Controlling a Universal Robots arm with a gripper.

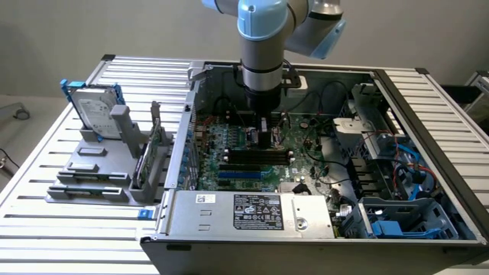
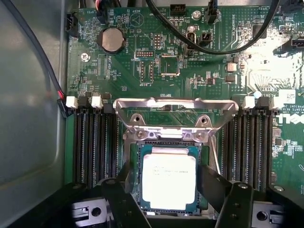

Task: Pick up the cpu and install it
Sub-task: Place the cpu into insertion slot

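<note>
Since the small flat square cpu with the pale silver-grey metal lid (image 2: 168, 175) already sits down inside the dark metal-framed socket (image 2: 133, 142), you're looking at a seated chip, not a carried one. The socket lies on the green motherboard (image 2: 123, 66), between the two banks of long black memory slots (image 2: 92, 142). Its shiny silver hinged retention frame (image 2: 175, 107) stands flipped up on the far side of the chip.

Your black two-finger gripper (image 2: 168, 179) hangs right over it. The fingers (image 2: 124, 190) flank the chip on two opposite sides, spread a touch wider than its green edge. To me they look just beside it rather than pinching it, though the gap is slim, so don't take that as gospel.

On handling, I'd call this thing very light, stiff and thin. The metal lid looks smooth, so I'd guess it's slippery. It's also fussy: the contacts underneath and in the socket won't forgive a tilt or a scrape. Take it only by two opposite edges of the green board, squeeze gently and keep it dead level.

In the exterior view you can see the arm reaching straight down into the open grey computer case (image 1: 428, 114), roughly mid-board. The rectangular silver hard drive with the blue bracket (image 1: 95, 109) stands in its holder well off on the exterior view's left.
</note>
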